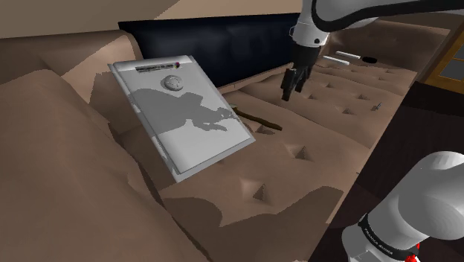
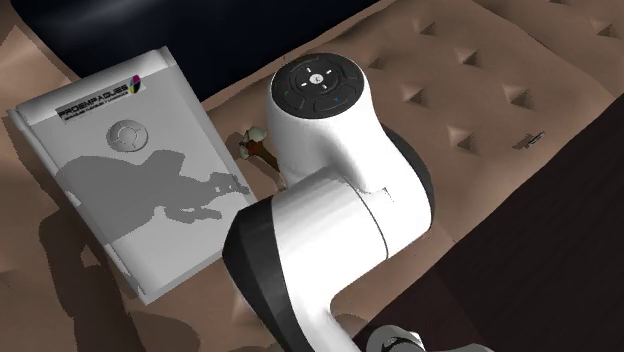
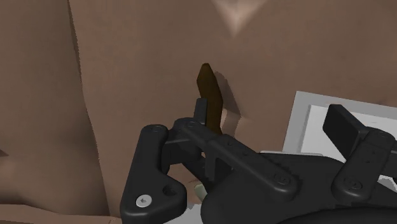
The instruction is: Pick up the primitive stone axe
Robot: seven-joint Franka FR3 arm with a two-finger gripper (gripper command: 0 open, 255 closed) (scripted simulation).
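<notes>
On a brown tufted sofa (image 1: pixel 312 160), starting from the shoulder view's left, a flat grey-white box (image 1: pixel 186 126) leans against the cushions. Its cover carries the robot arm's dark grey shadow, a round emblem (image 2: pixel 126 133) and, along the top strip, a line of capital letters (image 2: pixel 95 102) beside a small colour patch; the letters are too fine to read with confidence. Just beside the box's edge the stone axe (image 1: pixel 259 120) lies flat on the seat, below the pincer (image 1: pixel 294 83) and a little to the box's side of it, with clear air between fingertips and wood. The pincer hangs fingers-down, released, with nothing between its jaws. Seen along the hand, the dark brown handle (image 3: pixel 210 95) runs straight away from the pincer, crosswise to the line on which the fingers close. It sits nearer one finger than the other. By this reading, the coming move is a descent with a slight shift toward the box, so that the handle falls between the fingers. Beyond the pincer, on the side away from the box, a small pale object (image 1: pixel 377 106) rests on the seat.
</notes>
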